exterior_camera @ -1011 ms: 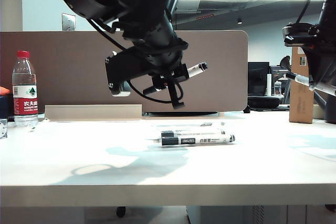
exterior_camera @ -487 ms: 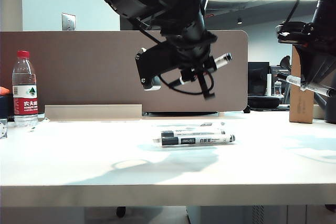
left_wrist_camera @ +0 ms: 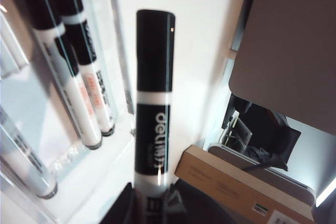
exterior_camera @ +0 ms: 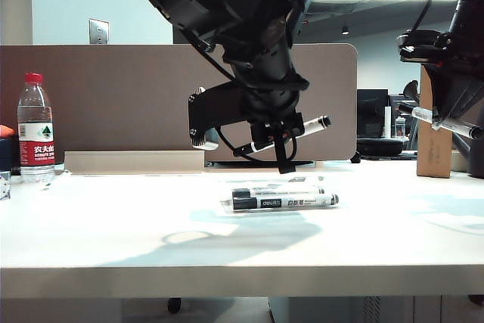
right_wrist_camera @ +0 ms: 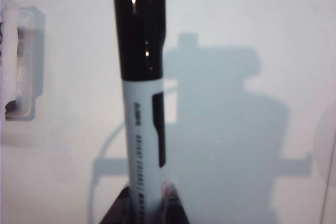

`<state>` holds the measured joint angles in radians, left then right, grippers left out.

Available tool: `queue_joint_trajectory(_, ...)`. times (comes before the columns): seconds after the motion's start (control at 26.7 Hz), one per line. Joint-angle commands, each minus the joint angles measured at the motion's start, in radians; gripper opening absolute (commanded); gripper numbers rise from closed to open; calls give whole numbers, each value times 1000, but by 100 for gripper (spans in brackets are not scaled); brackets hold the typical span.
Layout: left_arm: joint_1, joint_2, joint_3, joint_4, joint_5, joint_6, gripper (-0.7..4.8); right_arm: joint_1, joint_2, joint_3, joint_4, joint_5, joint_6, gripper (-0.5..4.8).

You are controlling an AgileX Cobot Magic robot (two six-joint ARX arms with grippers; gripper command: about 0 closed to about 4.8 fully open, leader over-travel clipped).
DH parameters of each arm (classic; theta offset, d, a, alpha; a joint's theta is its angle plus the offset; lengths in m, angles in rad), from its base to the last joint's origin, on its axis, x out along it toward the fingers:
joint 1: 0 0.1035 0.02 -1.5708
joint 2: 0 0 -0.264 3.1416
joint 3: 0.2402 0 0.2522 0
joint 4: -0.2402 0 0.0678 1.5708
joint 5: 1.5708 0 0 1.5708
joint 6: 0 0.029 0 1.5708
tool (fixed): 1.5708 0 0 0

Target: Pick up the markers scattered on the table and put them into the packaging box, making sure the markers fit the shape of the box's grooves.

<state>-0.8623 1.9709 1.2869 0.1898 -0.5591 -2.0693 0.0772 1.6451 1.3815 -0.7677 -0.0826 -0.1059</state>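
My left gripper (exterior_camera: pixel 278 140) hangs over the middle of the table (exterior_camera: pixel 113 232), shut on a marker (exterior_camera: pixel 302 128) that lies nearly level, tilted up to the right. It sits just above the clear packaging box (exterior_camera: pixel 276 196), where two markers (exterior_camera: pixel 283 202) lie side by side. In the left wrist view the held marker (left_wrist_camera: pixel 153 103) sticks out of the left gripper (left_wrist_camera: pixel 150 204), beside the packaging box (left_wrist_camera: pixel 122 66) with markers (left_wrist_camera: pixel 86 72) in its grooves. At the far right my right gripper (exterior_camera: pixel 446 113) is shut on another marker (exterior_camera: pixel 450 123), high above the table. That marker (right_wrist_camera: pixel 142 103) rises from the right gripper (right_wrist_camera: pixel 147 203).
A water bottle (exterior_camera: pixel 35 130) stands at the back left. A brown divider panel (exterior_camera: pixel 113 96) runs behind the table. A tall cardboard box (exterior_camera: pixel 433 145) stands at the back right, near my right arm. The packaging box's end (right_wrist_camera: pixel 21 66) shows in the right wrist view.
My left arm swung right with its marker, then came down toward the packaging box. The right arm and its marker shifted slightly left, then kept still.
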Motion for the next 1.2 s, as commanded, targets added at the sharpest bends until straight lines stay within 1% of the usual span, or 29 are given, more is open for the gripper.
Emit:
queue_joint_trajectory(0.04,7,11,3,3,-5,-3,46,1,-7,5,8,-2,-5,-8)
queue_joint_trajectory(0.11,13,26,3,25,-4,-3,111,1,-7,5,3,-2,-7,-8)
queue_joint_trajectory(0.15,16,29,3,39,-2,-3,132,1,-7,5,2,-2,-8,-8)
queue_joint_trajectory(0.3,16,31,6,60,-3,-3,154,1,-7,5,2,-2,-11,-8)
queue_joint_trajectory(0.34,16,31,6,60,-3,-3,175,1,-7,5,2,-2,-11,-8)
queue_joint_trajectory(0.37,16,31,6,60,-5,-3,247,1,-7,5,2,-2,-11,-8)
queue_joint_trajectory(0.41,17,31,6,60,-5,-3,290,1,-7,5,2,-2,-11,-8)
queue_joint_trajectory(0.45,17,31,6,61,-5,-3,316,1,-7,5,2,-3,-11,-8)
queue_joint_trajectory(0.49,17,31,6,67,-5,-3,316,1,-7,5,2,-4,-11,-8)
queue_joint_trajectory(0.56,17,31,6,126,-4,-3,314,1,-7,5,2,-6,-11,-8)
queue_joint_trajectory(0.67,23,31,6,264,3,-2,314,1,-7,5,9,-7,-11,-8)
queue_joint_trajectory(0.75,39,30,6,403,42,38,308,1,-7,5,22,-39,-11,-8)
queue_joint_trajectory(0.82,68,29,6,579,97,136,307,1,-6,5,41,-107,-11,-8)
queue_joint_trajectory(0.86,84,29,6,663,116,187,298,2,-6,5,47,-132,-12,-8)
queue_joint_trajectory(0.9,106,29,6,758,142,248,256,3,-6,5,52,-160,-20,-8)
queue_joint_trajectory(0.94,128,29,6,821,174,291,195,4,-6,5,56,-199,-35,-8)
queue_joint_trajectory(0.97,154,29,6,880,225,327,113,6,-4,5,61,-232,-50,-8)
queue_joint_trajectory(1.01,195,29,6,953,311,357,28,11,-4,5,66,-261,-62,-8)
queue_joint_trajectory(1.05,233,29,6,1009,393,374,-1,20,-2,5,79,-292,-76,-8)
queue_joint_trajectory(1.09,272,29,6,1058,487,386,-4,30,1,5,96,-315,-86,-8)
queue_joint_trajectory(1.12,318,29,6,1106,607,392,-3,46,4,6,123,-332,-98,-8)
queue_joint_trajectory(1.16,383,29,6,1181,790,384,-4,75,10,6,172,-346,-117,-8)
queue_joint_trajectory(1.2,423,29,6,1241,892,363,-4,97,15,7,200,-346,-135,-8)
